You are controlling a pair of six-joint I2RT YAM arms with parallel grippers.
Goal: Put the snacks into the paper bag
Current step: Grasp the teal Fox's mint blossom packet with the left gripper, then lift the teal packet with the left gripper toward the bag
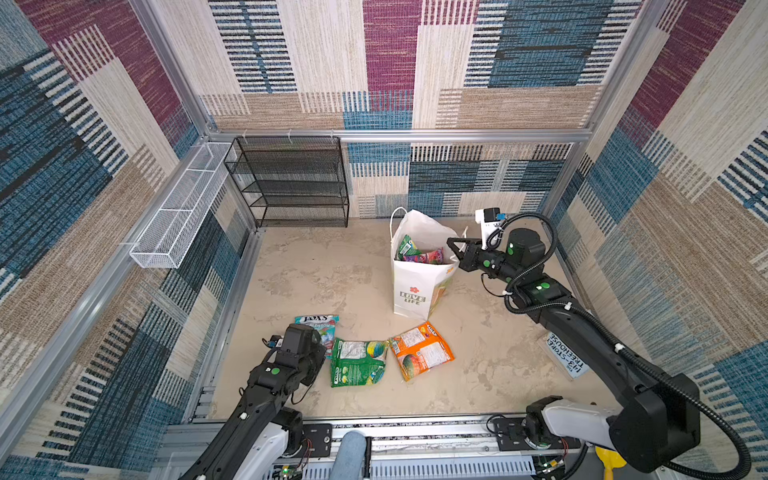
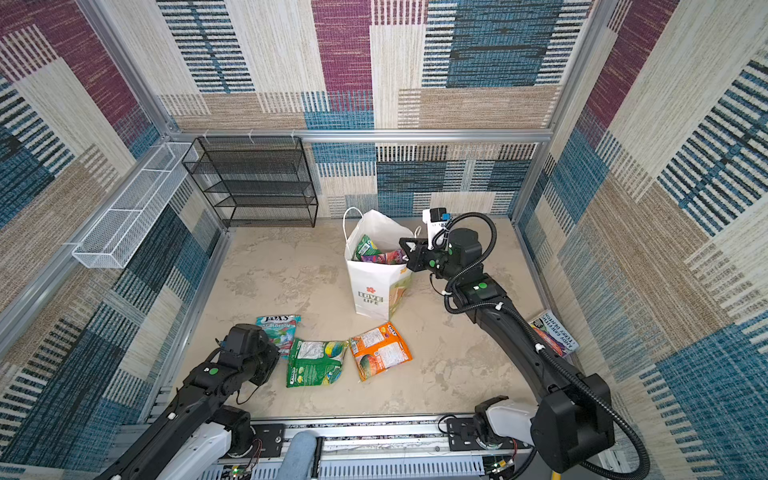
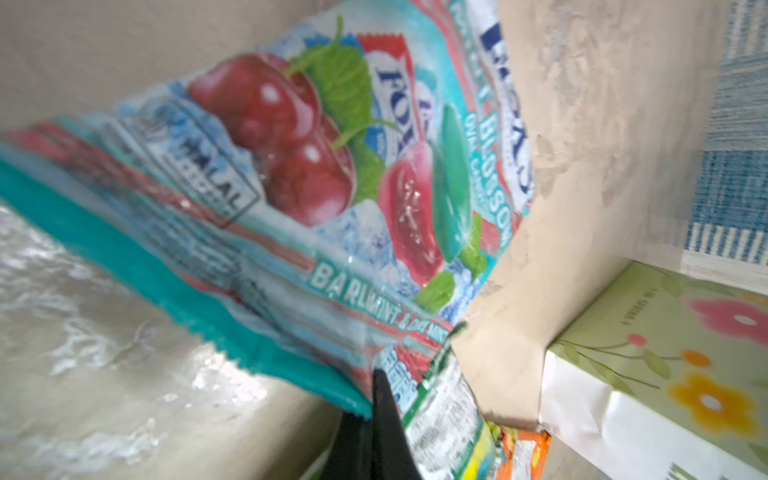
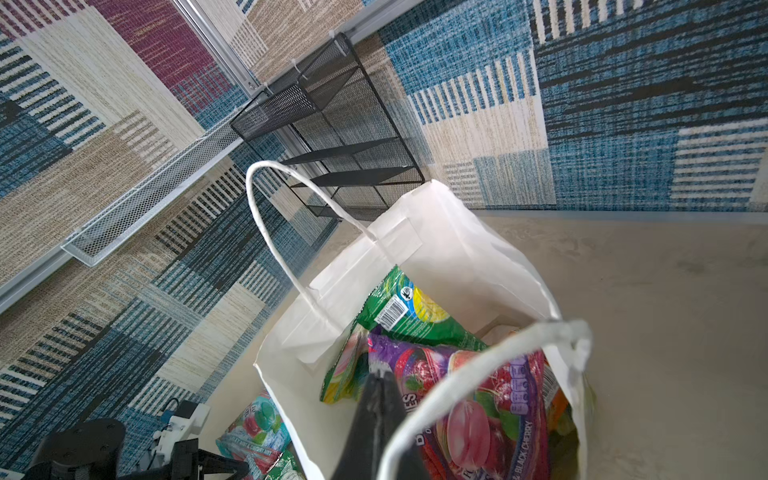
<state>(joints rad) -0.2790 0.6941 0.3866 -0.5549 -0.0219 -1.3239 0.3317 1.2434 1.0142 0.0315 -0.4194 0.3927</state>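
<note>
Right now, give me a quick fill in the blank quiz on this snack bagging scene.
The left gripper is shut on the teal packet, branded ___.
Between it and the orange packet lies the ___ packet.
The paper bag reads LOVE ___.
Missing words: FOX'S; green; LIFE.

A robot test cell in a lab: aluminium frame rails (image 1: 415,135), patchwork carpet-tile walls (image 1: 324,54), two arms (image 1: 582,328) bolted along a beige tabletop (image 1: 324,274).
</note>
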